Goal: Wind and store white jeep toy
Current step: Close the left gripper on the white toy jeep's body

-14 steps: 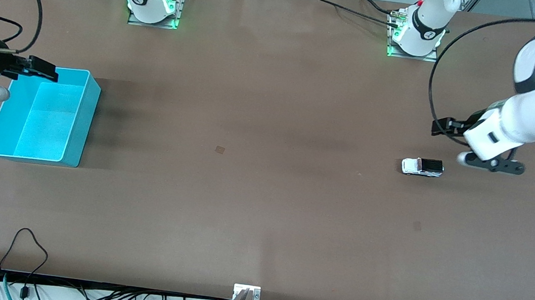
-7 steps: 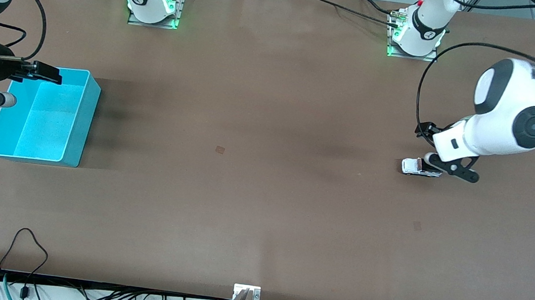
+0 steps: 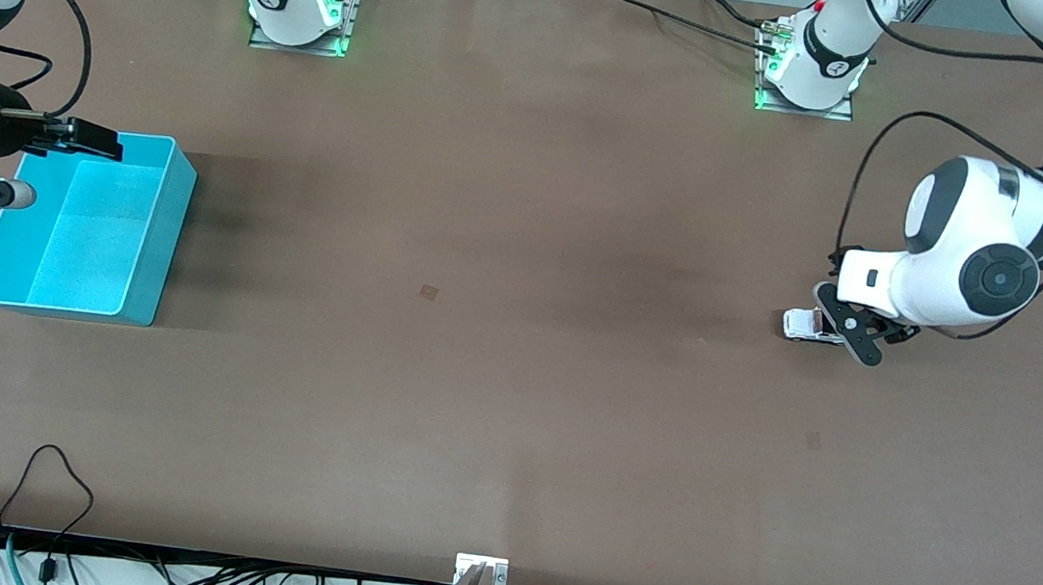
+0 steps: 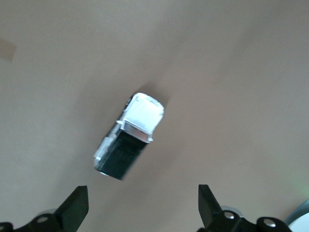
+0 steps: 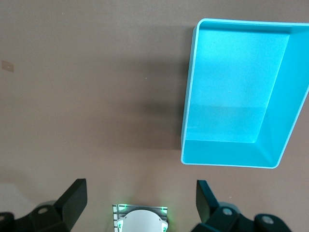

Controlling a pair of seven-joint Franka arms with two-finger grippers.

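In the front view, the left gripper (image 3: 851, 339) is covering the rear half of the white jeep toy (image 3: 801, 324) at right of centre. The left wrist view is blurring the toy's wheels and windows. The frame's left edge is cutting off the right arm above its gripper (image 3: 73, 134).

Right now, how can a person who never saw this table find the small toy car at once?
Start at the brown table and go to the left arm's end. There the open left gripper hangs over the white jeep toy. It is tiny, white with a black rear panel, and far smaller than the cyan bin at the right arm's end.
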